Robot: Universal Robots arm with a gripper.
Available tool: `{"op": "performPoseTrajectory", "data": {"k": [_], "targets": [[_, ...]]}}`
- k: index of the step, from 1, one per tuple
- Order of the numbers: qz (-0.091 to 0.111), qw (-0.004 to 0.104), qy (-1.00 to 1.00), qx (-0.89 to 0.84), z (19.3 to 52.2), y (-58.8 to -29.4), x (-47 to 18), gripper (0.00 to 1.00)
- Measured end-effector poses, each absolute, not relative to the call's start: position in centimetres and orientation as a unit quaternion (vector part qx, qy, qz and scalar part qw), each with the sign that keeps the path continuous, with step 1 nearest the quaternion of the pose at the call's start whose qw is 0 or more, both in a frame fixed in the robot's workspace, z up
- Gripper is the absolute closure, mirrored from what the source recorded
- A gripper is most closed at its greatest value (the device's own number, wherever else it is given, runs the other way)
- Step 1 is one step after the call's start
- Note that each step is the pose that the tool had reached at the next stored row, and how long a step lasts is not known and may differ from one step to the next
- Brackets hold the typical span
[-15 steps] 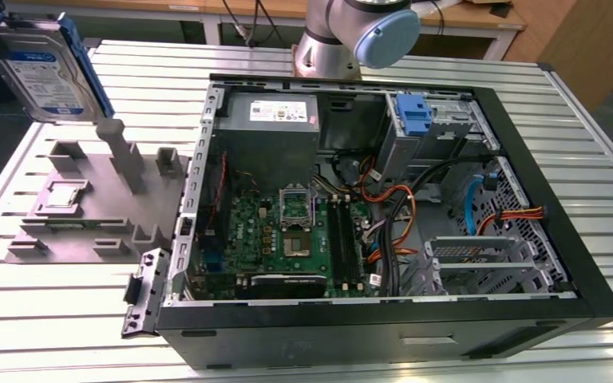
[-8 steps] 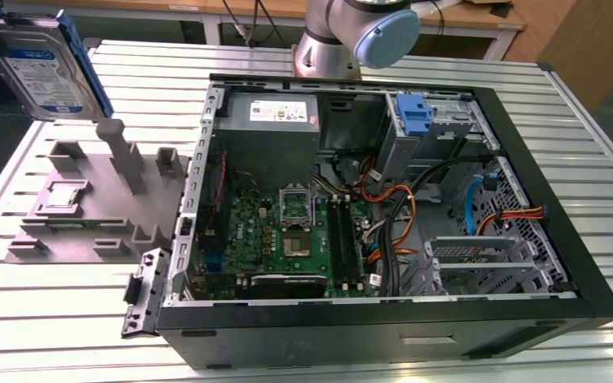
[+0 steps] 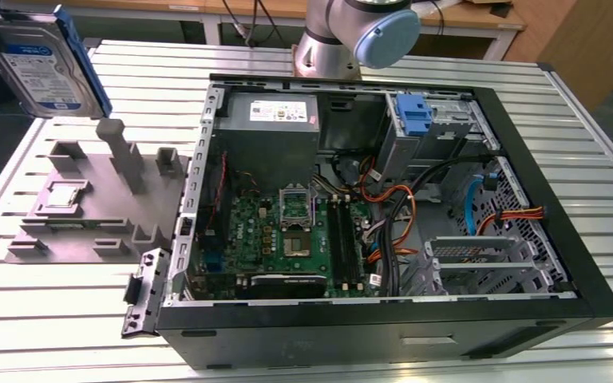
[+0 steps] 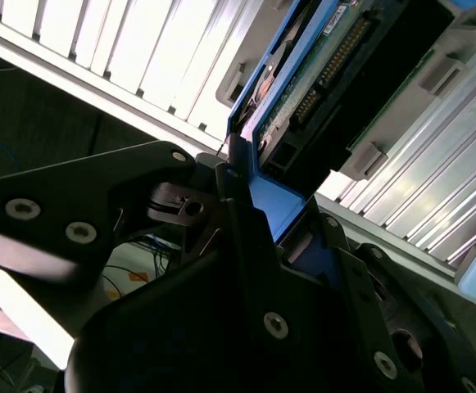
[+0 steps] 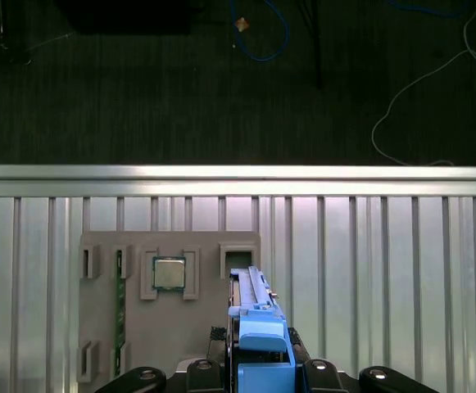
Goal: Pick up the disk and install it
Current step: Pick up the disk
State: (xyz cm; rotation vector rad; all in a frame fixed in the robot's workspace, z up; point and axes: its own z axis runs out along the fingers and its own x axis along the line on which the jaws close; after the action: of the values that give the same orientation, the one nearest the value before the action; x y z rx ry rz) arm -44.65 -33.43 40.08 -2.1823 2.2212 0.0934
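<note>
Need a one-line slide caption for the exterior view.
The disk, in its blue carrier, hangs above the grey parts fixture beside the open computer case.

The disk (image 3: 38, 62) is in the upper left corner of the exterior view, held up in the air. It is a flat silver box with a white label and a blue band on it. A blue plastic frame (image 3: 85, 68) runs along its sides. It stands almost upright and leans a little. In the second wrist view the disk (image 4: 303, 78) seems to show a green back with a row of pins, partly in shadow. In the first wrist view the disk (image 5: 262, 348) is seen from its thin edge.
</note>
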Motion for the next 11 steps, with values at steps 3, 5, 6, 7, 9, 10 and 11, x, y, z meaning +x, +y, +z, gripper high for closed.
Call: {"op": "performPoseTrajectory", "data": {"k": [3,5,6,7,9,10,11], "targets": [[0.030,0.013,0.713,-0.700,40.13,-33.42,-44.65,0.63],[0.030,0.013,0.713,-0.700,40.17,-33.42,-44.65,0.63],[0.030,0.013,0.713,-0.700,40.17,-33.42,-44.65,0.63],[0.030,0.013,0.713,-0.700,40.18,-33.42,-44.65,0.63],[0.030,0.013,0.713,-0.700,40.24,-33.43,-44.65,0.63],[0.030,0.013,0.713,-0.700,40.27,-33.42,-44.65,0.63],[0.030,0.013,0.713,-0.700,40.31,-33.42,-44.65,0.63]]}}
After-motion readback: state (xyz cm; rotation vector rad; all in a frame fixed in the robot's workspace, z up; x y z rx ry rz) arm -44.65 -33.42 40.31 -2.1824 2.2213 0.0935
